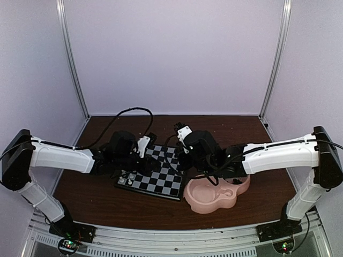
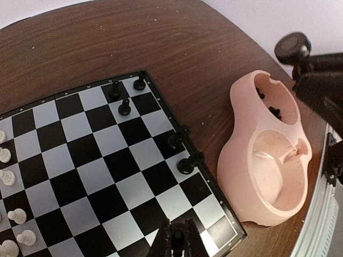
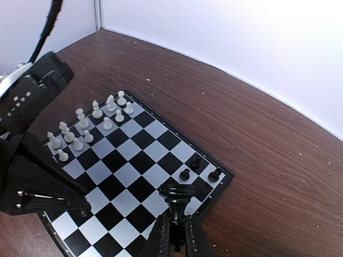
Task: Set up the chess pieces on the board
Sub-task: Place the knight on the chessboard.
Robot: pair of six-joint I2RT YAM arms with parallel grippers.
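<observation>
Starting at the left, the left gripper (image 2: 177,242) hangs over the near edge of the board (image 1: 161,182), its fingers drawn together with nothing I can make out between them; the white chessmen (image 3: 83,120) crowd the board's left side in two rough rows; most of the middle squares are bare; a few black chessmen (image 2: 125,107) stand at the far right corner, with two more on the right edge; further right, the right gripper (image 3: 177,234) is clamped on a tall black piece (image 3: 178,194) with a wide base, held tipped over by its stem and off the squares; just beside the board on its right sits the pink dish (image 2: 241,160) on the brown table (image 1: 96,198), with more dark pieces lying in its far bowl. The step in hand looks like seating that black piece on black's back row; it would go best brought down vertically over the centre of a free edge square, apart from the black men already standing so the fingers do not clip them, let go only when the base is flat, then the claw lifted straight up; a tilt at release would likely topple it. No brand, label or writing is legible anywhere.
</observation>
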